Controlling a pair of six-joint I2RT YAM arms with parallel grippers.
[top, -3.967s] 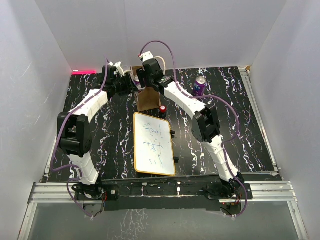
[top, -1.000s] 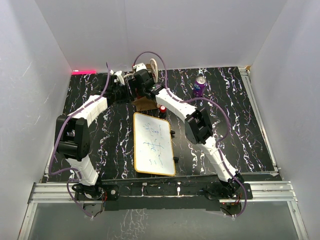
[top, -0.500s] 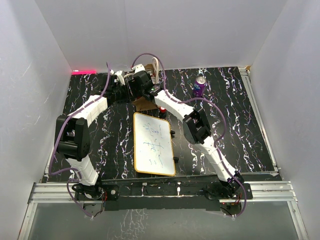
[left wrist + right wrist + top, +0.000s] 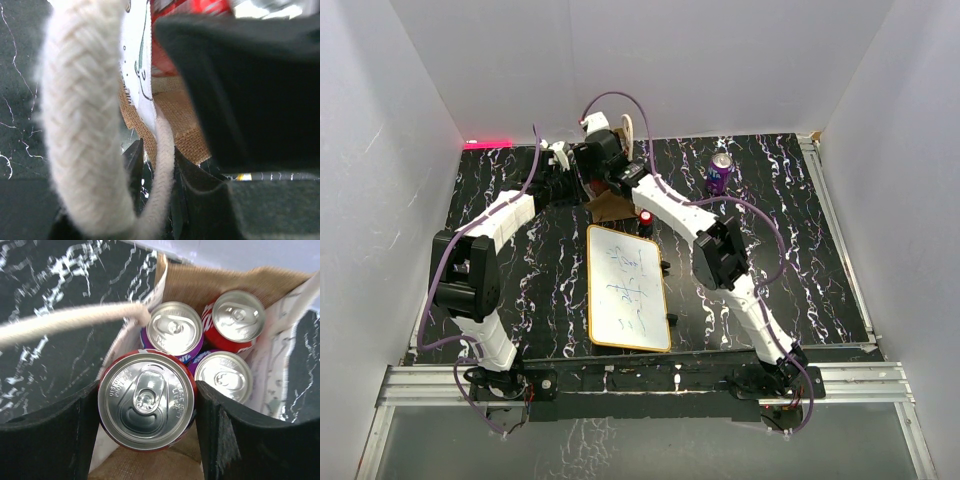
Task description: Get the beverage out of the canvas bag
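The canvas bag (image 4: 215, 282) is open under my right wrist, and a strip of it (image 4: 612, 207) shows in the top view. Four cans stand in it. My right gripper (image 4: 146, 405) is shut on a red can (image 4: 146, 397), which sits higher than the other cans: a purple one (image 4: 176, 328), a red one (image 4: 239, 316) and another purple one (image 4: 223, 375). My left gripper (image 4: 156, 165) is shut on a cream rope handle (image 4: 162, 150) of the bag (image 4: 180, 120). In the top view both grippers, left (image 4: 568, 170) and right (image 4: 603, 160), sit over the bag at the back.
A purple can (image 4: 721, 172) stands on the black marbled table to the right of the bag. A small red-topped thing (image 4: 646, 217) sits beside the bag's front corner. A whiteboard (image 4: 625, 287) lies in front of the bag. White walls close in three sides.
Since 4 s ago my right wrist has gone down over the bag and hidden most of it. In the last half second it has shifted slightly back. The left arm has barely moved.
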